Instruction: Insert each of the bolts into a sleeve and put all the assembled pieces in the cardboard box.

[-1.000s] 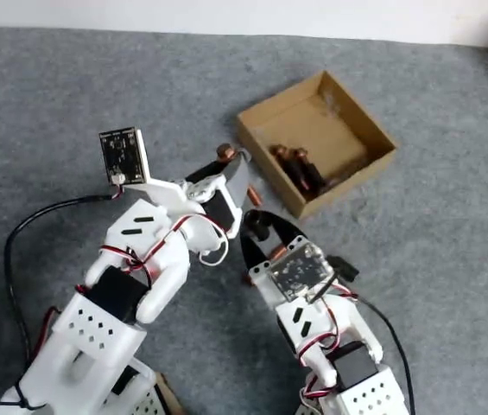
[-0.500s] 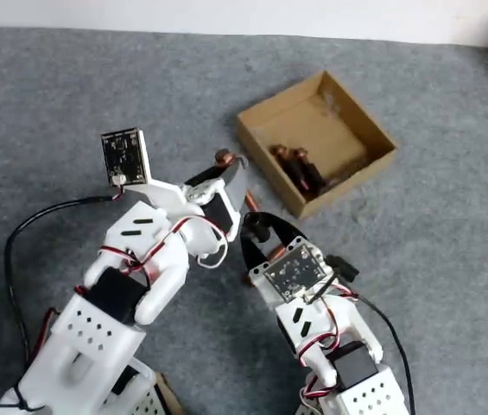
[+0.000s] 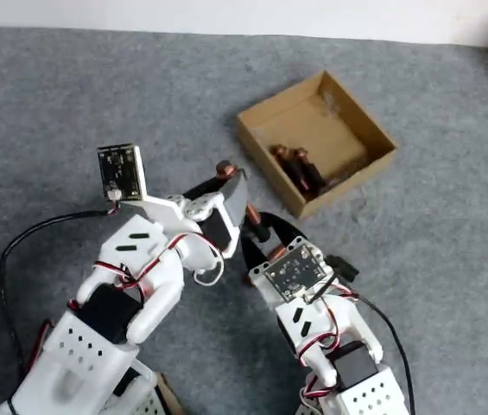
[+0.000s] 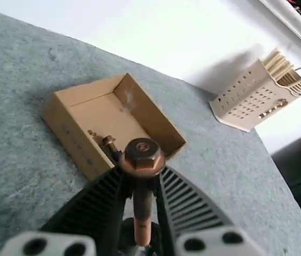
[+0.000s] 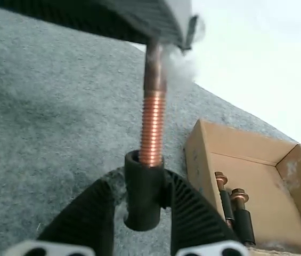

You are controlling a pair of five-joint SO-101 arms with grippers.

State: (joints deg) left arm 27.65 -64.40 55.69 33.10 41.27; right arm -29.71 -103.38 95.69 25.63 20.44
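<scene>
My left gripper (image 4: 139, 200) is shut on a copper bolt (image 4: 141, 176), hex head toward the camera; from above the bolt head (image 3: 224, 169) shows at the gripper's tip. My right gripper (image 5: 145, 208) is shut on a black sleeve (image 5: 144, 194). The bolt's threaded end (image 5: 152, 130) is at the top of the sleeve. The two grippers meet just beside the near-left corner of the cardboard box (image 3: 252, 130). Several assembled bolt-and-sleeve pieces (image 3: 300, 171) lie inside the box, also seen as pieces (image 5: 234, 210) in the right wrist view.
The grey carpet (image 3: 71, 95) is open to the left and far side. A beige slotted holder (image 4: 257, 96) stands beyond the box. The left arm's black cable (image 3: 19, 238) loops over the carpet at the left.
The left arm has shifted slightly down and toward the right arm, bringing the bolt closer over the sleeve. The right gripper has stayed in place.
</scene>
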